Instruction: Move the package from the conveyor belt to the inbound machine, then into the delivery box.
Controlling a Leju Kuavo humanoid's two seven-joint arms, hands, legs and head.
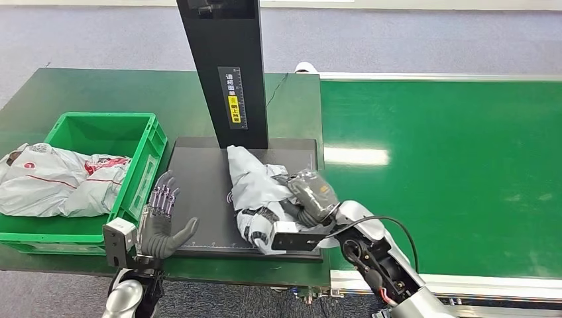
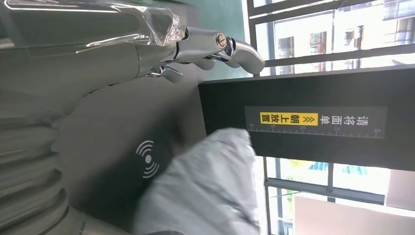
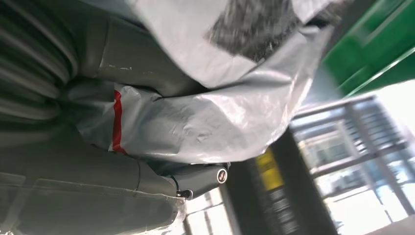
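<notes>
Package position first: the crumpled grey plastic mailer bag (image 1: 255, 192) lies on the flat black platform of the inbound machine (image 1: 199, 199), at the foot of its black upright post (image 1: 225, 66). Its long axis runs from about 12 o'clock at the post down to 6 o'clock at the platform's near edge.

At the bag's 4 o'clock end the right hand (image 1: 306, 202) has its fingers wrapped around the plastic; the right wrist view shows grey film with a red stripe (image 3: 116, 120) bunched tight against the palm, so it looks like a firm hold.

Over the platform's 8 o'clock corner the left hand (image 1: 161, 222) hovers with fingers spread and nothing in them, clear of the bag.

At 9 o'clock from the platform sits the green plastic delivery box (image 1: 142, 179), just beside it, with other grey mailers (image 1: 56, 179) inside. The green conveyor belt (image 1: 450, 172) lies at 3 o'clock.

My judgement: the bag stays on the platform, between the two hands, and the holding hand is the farther one from the box.
</notes>
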